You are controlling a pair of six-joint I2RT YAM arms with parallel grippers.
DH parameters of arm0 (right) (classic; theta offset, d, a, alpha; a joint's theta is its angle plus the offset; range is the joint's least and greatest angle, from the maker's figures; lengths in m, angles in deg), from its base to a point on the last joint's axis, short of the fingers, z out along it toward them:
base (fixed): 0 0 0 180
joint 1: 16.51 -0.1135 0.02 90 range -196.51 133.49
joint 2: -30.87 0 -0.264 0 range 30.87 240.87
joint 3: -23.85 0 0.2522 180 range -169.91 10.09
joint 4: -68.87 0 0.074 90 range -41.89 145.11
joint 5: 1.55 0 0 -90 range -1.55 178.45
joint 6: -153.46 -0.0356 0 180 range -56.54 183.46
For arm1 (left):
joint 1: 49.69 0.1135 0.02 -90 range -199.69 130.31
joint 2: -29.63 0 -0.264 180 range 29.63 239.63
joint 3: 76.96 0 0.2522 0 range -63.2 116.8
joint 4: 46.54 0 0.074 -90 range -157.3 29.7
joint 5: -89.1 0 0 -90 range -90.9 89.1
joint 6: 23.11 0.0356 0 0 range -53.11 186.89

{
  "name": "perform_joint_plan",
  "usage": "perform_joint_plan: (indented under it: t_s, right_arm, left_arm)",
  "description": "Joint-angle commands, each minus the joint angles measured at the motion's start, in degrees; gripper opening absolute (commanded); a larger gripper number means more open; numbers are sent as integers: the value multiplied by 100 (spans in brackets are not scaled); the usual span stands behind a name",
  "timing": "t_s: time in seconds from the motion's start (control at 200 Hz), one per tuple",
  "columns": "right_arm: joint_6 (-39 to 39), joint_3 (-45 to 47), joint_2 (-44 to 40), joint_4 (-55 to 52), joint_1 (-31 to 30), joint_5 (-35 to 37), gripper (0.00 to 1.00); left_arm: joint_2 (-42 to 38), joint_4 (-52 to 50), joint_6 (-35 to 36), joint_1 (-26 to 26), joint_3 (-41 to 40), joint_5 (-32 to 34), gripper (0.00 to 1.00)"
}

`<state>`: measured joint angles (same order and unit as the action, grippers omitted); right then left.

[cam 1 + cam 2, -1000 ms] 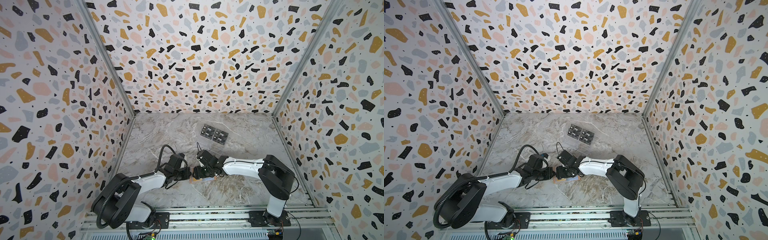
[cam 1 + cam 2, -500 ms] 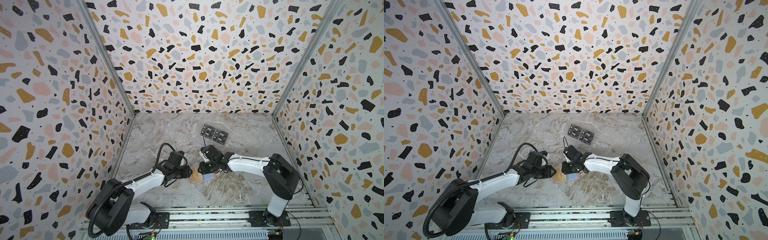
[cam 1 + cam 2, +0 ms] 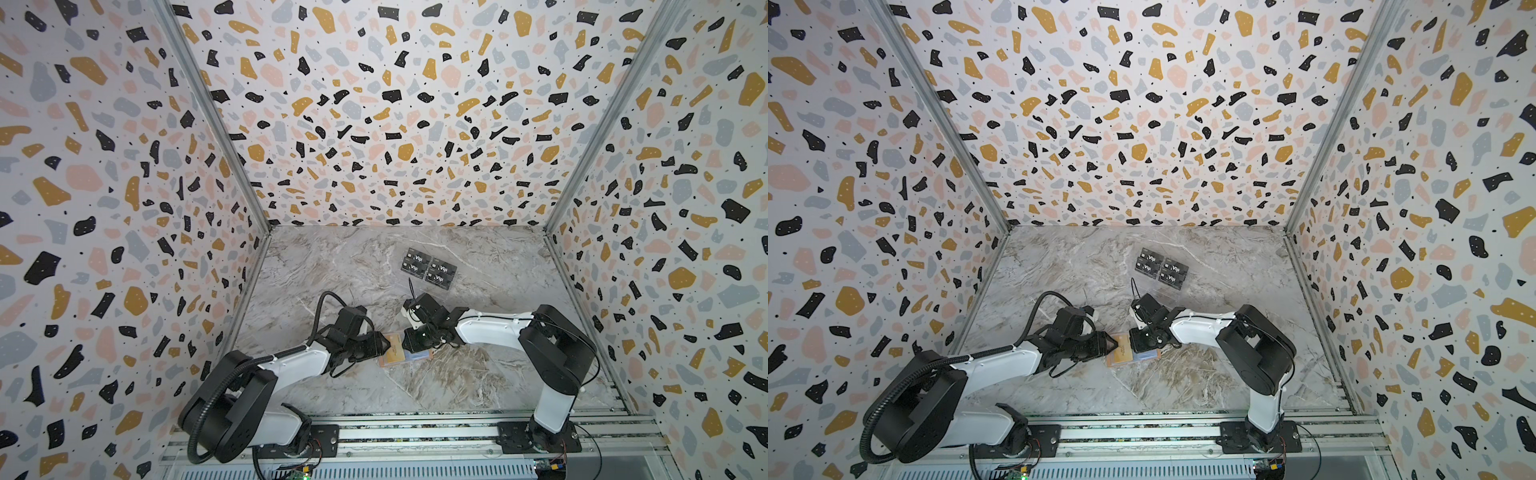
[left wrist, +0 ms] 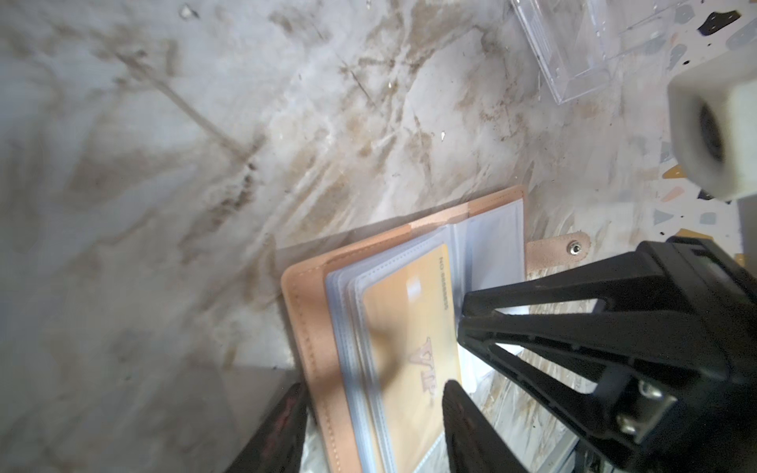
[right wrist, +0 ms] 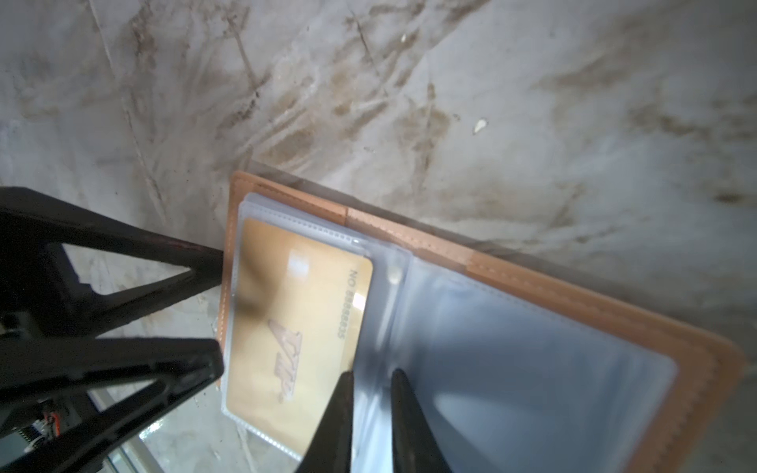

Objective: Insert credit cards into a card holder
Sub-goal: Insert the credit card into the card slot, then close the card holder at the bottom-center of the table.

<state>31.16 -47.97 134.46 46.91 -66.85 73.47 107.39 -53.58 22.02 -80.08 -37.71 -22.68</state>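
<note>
The salmon-pink card holder [image 3: 419, 356] [image 3: 1152, 354] lies open on the marble floor between my two arms. One gold credit card [image 4: 409, 327] [image 5: 299, 319] sits inside a clear sleeve on its left page. My left gripper [image 4: 375, 387] [image 3: 387, 344] is open, its fingers straddling that page and card without touching them. My right gripper [image 5: 372, 374] [image 3: 1136, 345] comes in from the opposite side. Its jaws are nearly together, pinching a fold of clear sleeve [image 5: 512, 360] beside the spine. The snap tab [image 4: 567, 250] sticks out past the right page. No other gold cards are in view.
Several black "Vip" cards [image 3: 428, 270] [image 3: 1162, 268] rest on a clear acrylic stand [image 4: 573, 49] just behind the holder. Patterned walls close in the left, right and back. An aluminium rail with both arm bases runs along the front.
The left gripper has gone from shut to open. The right gripper has narrowed from open onto the clear sleeve.
</note>
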Motion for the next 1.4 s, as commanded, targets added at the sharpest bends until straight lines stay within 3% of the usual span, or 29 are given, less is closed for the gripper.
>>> perform_joint_plan:
  t_s: [0.0, 0.31, 0.586, 0.786, 0.946, 1.136, 1.236, 1.392]
  right_arm:
    - [112, 95, 153, -251, -113, 207, 20]
    - [-197, 424, 118, 292, -107, -192, 20]
    - [-366, 484, 5, 538, -98, -365, 19]
    - [-376, 433, -33, 591, -78, -451, 19]
    - [-503, 490, -100, 825, -64, -628, 20]
    - [-521, 687, -427, 1157, 128, -953, 22]
    - [-500, 875, -735, 1204, 374, -1133, 23]
    - [-286, 1006, -1261, 1003, 615, -1138, 25]
  left_arm:
    - [108, 259, -460, 7, -238, -376, 56]
    - [-169, 1102, -879, 7, -198, -921, 51]
    - [-244, 953, -786, -2, 55, -888, 44]
    - [224, 408, -376, -96, 358, -630, 42]
    - [476, -352, 14, -208, 777, -120, 31]
    - [532, -1305, 256, -282, 1174, 587, 5]
    - [275, -2024, 378, -408, 1455, 1391, 3]
    - [190, -2695, 390, -693, 1826, 2034, 3]
